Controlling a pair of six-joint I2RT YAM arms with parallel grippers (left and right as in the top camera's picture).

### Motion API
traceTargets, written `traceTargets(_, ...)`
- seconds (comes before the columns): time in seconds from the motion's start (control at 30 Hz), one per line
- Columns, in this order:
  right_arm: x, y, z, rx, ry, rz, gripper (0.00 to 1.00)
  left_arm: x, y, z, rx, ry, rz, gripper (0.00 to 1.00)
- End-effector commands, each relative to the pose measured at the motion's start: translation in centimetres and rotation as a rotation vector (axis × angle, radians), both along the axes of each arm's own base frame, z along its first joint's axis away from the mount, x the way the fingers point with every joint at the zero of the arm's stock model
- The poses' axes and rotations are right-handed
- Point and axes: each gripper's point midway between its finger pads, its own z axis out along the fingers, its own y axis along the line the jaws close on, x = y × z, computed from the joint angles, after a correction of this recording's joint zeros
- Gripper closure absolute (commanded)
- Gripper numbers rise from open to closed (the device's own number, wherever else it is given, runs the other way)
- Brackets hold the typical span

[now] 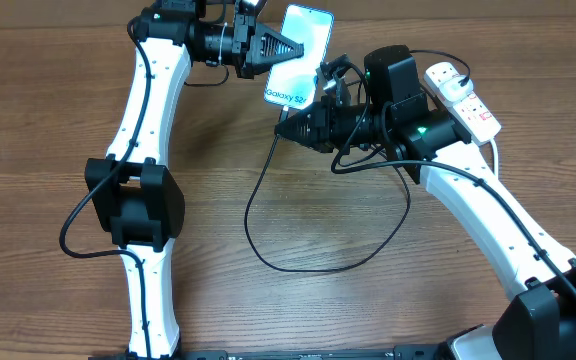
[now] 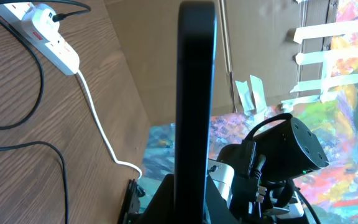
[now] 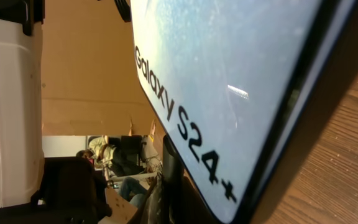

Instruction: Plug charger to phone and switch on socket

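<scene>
At bench's far edge, left tool (image 1: 286, 48) clamps phone (image 1: 309, 30); right tool's (image 1: 286, 128) grip unclear; a skewed charger (image 1: 247, 215) push could dislodge it.

Warm, even room light from above; the right wrist view turns soft.

Seen from overhead, the wooden table (image 1: 28, 120) is evenly lit and sharp, with only faint, soft-edged shadows under the left arm (image 1: 148, 100) and along the charger (image 1: 248, 215). The phone (image 1: 303, 40) screen is the brightest patch, pale and almost washed out. In the left wrist view its edge is a black, slightly blurred slab against a bright, colourful backdrop, while the white socket (image 2: 55, 43) is crisp. In the right wrist view the screen shows fine speckle and one small white glint, and the room behind it is out of focus.
</scene>
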Motion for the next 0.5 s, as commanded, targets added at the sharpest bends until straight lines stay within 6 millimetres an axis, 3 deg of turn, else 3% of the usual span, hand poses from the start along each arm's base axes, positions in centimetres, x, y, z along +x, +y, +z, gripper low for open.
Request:
traceTargets(0.0,1.46,-1.13,0.79,0.0,-0.042,-0.038,0.96,-2.19,-0.73,4.17,-0.069,-0.091,-0.056,0.96)
traceTargets(0.47,1.97,-1.75,0.74,-0.012,-0.092,-0.037,0.96,-2.33,-0.71,4.08,-0.065,-0.06,-0.055,0.96)
